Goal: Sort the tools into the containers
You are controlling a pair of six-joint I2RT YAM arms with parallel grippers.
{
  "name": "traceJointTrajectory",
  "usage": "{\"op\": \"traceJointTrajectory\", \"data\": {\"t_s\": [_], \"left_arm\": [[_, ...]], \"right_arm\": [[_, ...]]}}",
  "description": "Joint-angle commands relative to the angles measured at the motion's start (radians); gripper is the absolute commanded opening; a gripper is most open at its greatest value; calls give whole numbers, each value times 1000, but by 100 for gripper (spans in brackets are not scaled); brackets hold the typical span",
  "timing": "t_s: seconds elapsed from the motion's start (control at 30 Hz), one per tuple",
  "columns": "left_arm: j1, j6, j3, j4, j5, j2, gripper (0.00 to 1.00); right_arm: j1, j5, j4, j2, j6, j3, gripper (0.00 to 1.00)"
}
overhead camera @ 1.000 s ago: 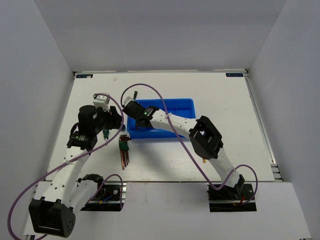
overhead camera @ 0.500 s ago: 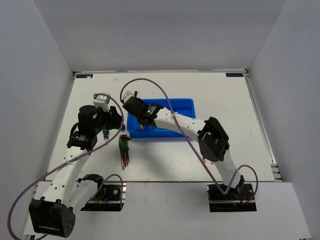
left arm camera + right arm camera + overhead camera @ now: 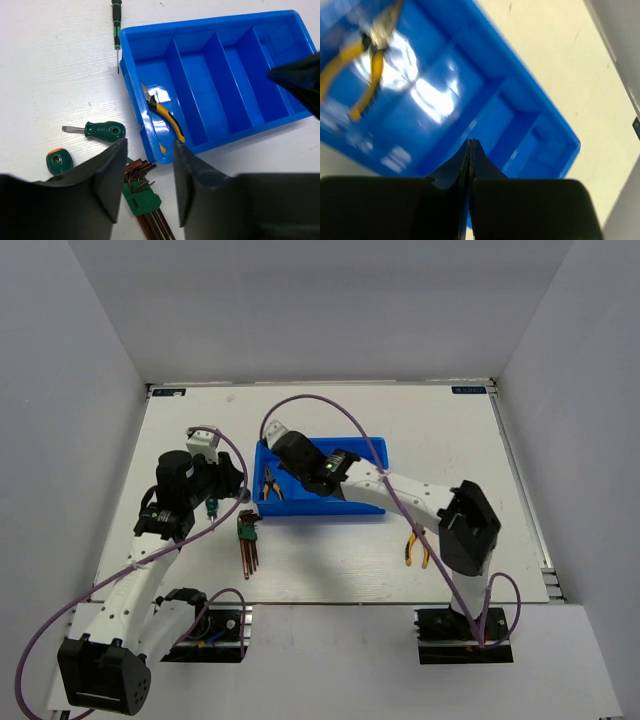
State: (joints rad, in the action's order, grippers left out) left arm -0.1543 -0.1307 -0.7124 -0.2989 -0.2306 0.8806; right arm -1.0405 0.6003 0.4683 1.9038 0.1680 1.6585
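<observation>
The blue tray [image 3: 365, 452] has four compartments. Yellow-and-black pliers [image 3: 270, 483] lie in its leftmost compartment, also in the left wrist view [image 3: 162, 112] and the right wrist view [image 3: 367, 65]. My right gripper [image 3: 305, 472] hovers over the tray's middle, shut and empty [image 3: 470, 143]. My left gripper [image 3: 238, 480] is open and empty [image 3: 148, 150] above the table left of the tray [image 3: 235, 65]. Below it lie the reddish hex keys [image 3: 145, 200] [image 3: 247, 540], the green stubby screwdriver [image 3: 102, 131] [image 3: 212, 506] and a thin green-and-black driver [image 3: 116, 27].
A second pair of yellow-handled pliers [image 3: 418, 548] lies on the table by the right arm's elbow. A small green piece with an orange cap [image 3: 59, 161] lies left of the stubby screwdriver. White walls close the table on three sides.
My right gripper has moved right from the tray's left end to its middle. The pliers now lie uncovered in the leftmost compartment. The right elbow swung right. The left arm has not moved.
</observation>
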Motion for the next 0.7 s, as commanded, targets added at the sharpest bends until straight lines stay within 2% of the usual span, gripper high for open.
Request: {"op": "traceJointTrajectory", "data": {"t_s": [0.0,0.03,0.07,0.1,0.13,0.2,0.23,0.27,0.3,0.37,0.47,0.5,0.53,0.6,0.63,0.67], "left_arm": [[-4,5,11,21,-32,-22,50],[-4,5,11,21,-32,-22,40],[-4,5,11,21,-42,-8,15],[-4,5,11,21,-56,-8,6],[-4,14,11,21,-73,3,2],[-4,14,11,30,-123,15,0],[-4,14,11,30,-136,15,4],[-4,14,11,30,-154,27,27],[-4,14,11,43,-164,27,43],[-4,14,11,66,-220,38,66],[-4,-6,2,92,-297,50,74],[-4,-15,-7,101,-314,61,75],[-4,-27,-7,101,-329,70,75],[-13,-36,-18,129,-349,80,75],[-13,-37,-27,129,-360,80,73],[-24,-47,-27,139,-360,90,70]], "right_arm": [[58,-89,-5,-172,80,-123,0],[78,-121,13,-207,77,-184,0],[118,-151,18,-317,73,-247,0],[158,-187,27,-353,73,-302,0],[175,-203,58,-415,70,-325,5],[253,-223,85,-506,56,-406,35],[270,-243,116,-564,51,-428,37],[328,-263,150,-615,21,-449,39],[342,-275,191,-636,4,-521,39],[400,-342,277,-701,-62,-624,33],[463,-404,357,-742,-154,-721,33],[477,-411,359,-753,-160,-764,38],[494,-427,352,-781,-160,-802,49],[572,-447,362,-798,-200,-825,54],[617,-495,375,-792,-205,-824,60],[628,-551,410,-773,-206,-824,60]]}}
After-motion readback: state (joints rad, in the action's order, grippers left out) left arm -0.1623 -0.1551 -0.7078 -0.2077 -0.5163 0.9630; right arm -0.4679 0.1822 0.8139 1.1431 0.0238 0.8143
